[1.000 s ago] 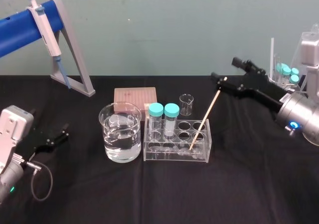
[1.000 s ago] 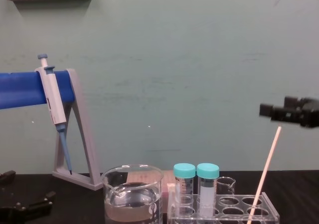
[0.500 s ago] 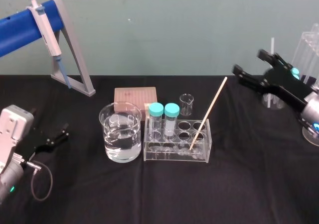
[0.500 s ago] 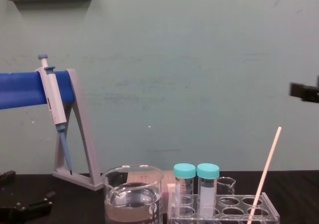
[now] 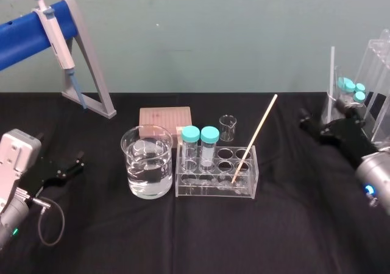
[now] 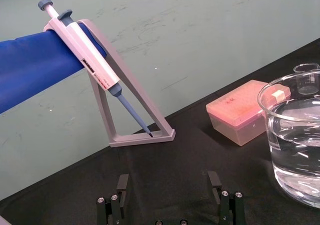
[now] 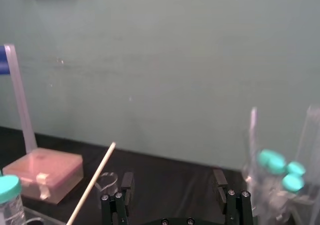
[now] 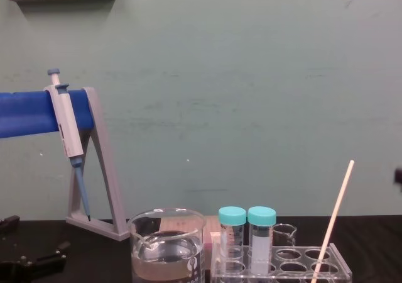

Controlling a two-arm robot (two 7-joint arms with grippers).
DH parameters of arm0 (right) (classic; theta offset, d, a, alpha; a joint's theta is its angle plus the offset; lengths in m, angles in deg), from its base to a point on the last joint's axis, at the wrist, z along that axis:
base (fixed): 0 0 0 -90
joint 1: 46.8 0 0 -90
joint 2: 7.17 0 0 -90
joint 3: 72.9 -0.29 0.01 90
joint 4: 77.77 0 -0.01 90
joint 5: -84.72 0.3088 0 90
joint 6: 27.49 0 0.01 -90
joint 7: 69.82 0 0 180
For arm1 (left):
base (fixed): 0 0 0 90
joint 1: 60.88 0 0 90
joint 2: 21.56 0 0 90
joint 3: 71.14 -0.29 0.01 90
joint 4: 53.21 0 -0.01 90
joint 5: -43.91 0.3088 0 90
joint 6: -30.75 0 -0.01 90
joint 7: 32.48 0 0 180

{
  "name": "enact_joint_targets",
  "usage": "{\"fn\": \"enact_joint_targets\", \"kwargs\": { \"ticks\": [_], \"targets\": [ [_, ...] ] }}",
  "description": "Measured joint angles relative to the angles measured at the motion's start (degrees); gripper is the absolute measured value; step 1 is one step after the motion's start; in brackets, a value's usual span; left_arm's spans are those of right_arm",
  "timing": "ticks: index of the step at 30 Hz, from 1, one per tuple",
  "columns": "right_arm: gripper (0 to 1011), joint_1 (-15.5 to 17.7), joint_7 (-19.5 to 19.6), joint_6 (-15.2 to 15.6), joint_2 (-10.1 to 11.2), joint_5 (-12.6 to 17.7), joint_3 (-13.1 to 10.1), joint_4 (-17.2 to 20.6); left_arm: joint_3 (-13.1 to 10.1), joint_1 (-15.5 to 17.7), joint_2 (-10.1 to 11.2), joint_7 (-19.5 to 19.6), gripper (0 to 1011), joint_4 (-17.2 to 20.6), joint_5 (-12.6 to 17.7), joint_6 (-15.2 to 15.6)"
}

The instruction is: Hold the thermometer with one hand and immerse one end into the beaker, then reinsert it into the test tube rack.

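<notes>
Right end effector (image 7: 171, 189), fingers spread and empty, had withdrawn toward the right of the table (image 5: 292, 225), leaving the thermometer (image 5: 254, 138) leaning free in the test tube rack (image 5: 216, 190), so reinsertion looked complete; left end effector (image 6: 168, 182) sat parked, spread.

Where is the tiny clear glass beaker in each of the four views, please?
Head view: tiny beaker just behind the test tube rack.
Chest view: tiny beaker right of the capped tubes.
Left wrist view: tiny beaker behind the large beaker.
Right wrist view: tiny beaker behind the thermometer.
Shared landmark: the pink box.
</notes>
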Motion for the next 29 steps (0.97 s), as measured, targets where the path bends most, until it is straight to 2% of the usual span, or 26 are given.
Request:
{"fn": "enact_joint_targets", "kwargs": {
  "ticks": [4,10,29],
  "targets": [
    [1003,-1.4,-0.1,-0.6,-2.8,-0.7,1.4,-4.3,0.0,0.0,0.0,0.0,1004,0.0,0.0,0.0],
    [1002,-3.0,-0.6,-0.9,-5.2,-2.1,2.4,-8.4,0.0,0.0,0.0,0.0,1004,0.0,0.0,0.0],
    [1003,-2.9,-0.8,-0.9,-4.9,-1.9,2.4,-8.1,0.0,0.0,0.0,0.0,1004,0.0,0.0,0.0]
  ]
}}
